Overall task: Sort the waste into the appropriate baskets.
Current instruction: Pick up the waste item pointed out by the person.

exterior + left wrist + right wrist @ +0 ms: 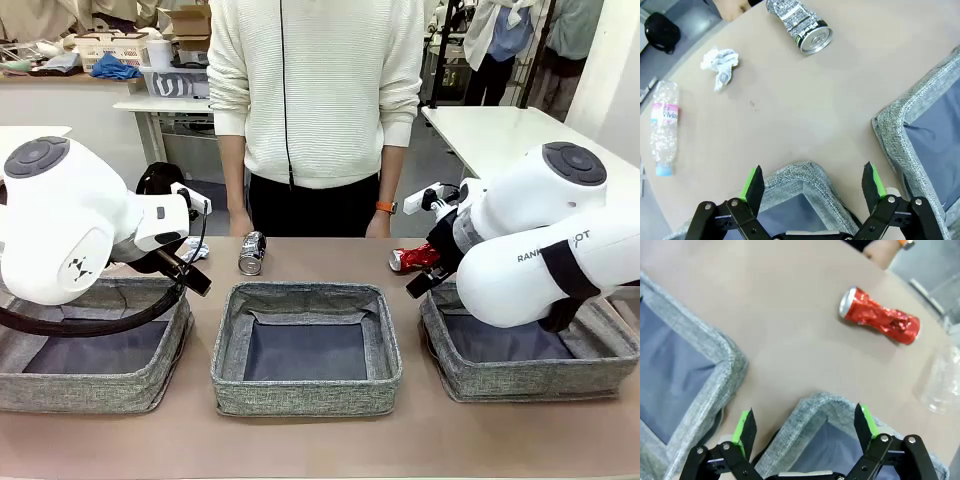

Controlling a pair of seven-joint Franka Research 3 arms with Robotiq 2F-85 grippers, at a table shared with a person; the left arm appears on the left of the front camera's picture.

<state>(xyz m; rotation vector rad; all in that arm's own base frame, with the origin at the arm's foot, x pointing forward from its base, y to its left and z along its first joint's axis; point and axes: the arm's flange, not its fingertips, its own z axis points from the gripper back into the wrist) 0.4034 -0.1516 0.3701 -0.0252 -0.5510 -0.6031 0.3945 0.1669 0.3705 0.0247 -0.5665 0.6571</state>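
Left gripper (812, 180) jaws wide apart, nothing between them; hangs above the far corner of left basket (90, 385). Right gripper (805, 421) likewise wide, empty, above the far corner of right basket (530, 378). Middle basket (300, 390) between them. All three floors look bare, so sorting seems not yet begun.

Waste on the table (320, 440) beyond the baskets:
- silver can (802, 22), crushed, on its side, behind the middle basket's left corner
- wad (720, 62), apart from the can, left of it in the left wrist view
- bottle (662, 125), flat, blue cap, near the table edge
- red can (880, 316), crushed, on its side, just beyond the right basket
- second bottle (942, 385), blurred at the right wrist view's edge, near the red can

Step in hand, as I judge it: first pick. Red can is the right arm's nearest piece; silver can or wad the left's.

Doing it well:
- Come down from above with the fingers astride a can's pinched waist, across its long axis, not end to end.
- Close slowly; a can on its side may roll or skid.
- Lift clear of the soft basket wall before crossing it; a snagged rim would drag the basket.
- Person's hands (378, 226) rest at the far edge, near both cans. Keep the approach on the near side.
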